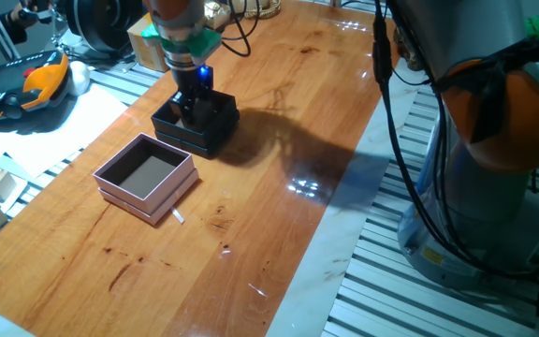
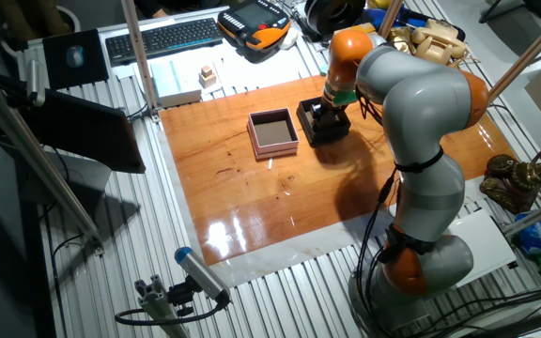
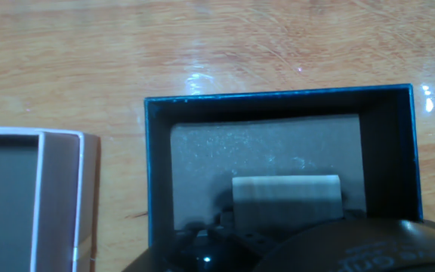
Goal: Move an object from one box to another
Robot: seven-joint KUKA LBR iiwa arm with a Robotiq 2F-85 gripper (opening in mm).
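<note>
1. Your gripper (image 1: 193,105) is lowered into the black box (image 1: 215,126), which sits toward the far edge of the table (image 1: 279,187), just beyond the pink box (image 1: 110,183).

2. In the hand view a pale block (image 3: 286,198) lies on the black box's grey floor (image 3: 202,166), right in front of the gripper body. By its colour and size this is most likely the cube you are moving. So the cube looks to be inside the destination box already.

3. The pink box's floor shows nothing on it in either fixed view, which fits the cube having left it.

4. You cannot tell from these pictures whether the gripper is closed on the cube or has let go: the fingers are hidden by the gripper body in the hand view, and by the black walls in the fixed views.

5. Judged from this, the carry is essentially done. What is left is to be sure the cube is released and resting on the floor, then to lift the gripper clear of the box walls.

6. Writing: a few raised letters show on the dark gripper housing at the lower right of the hand view, but they are cut off and unreadable. No label shows on either box.
</note>
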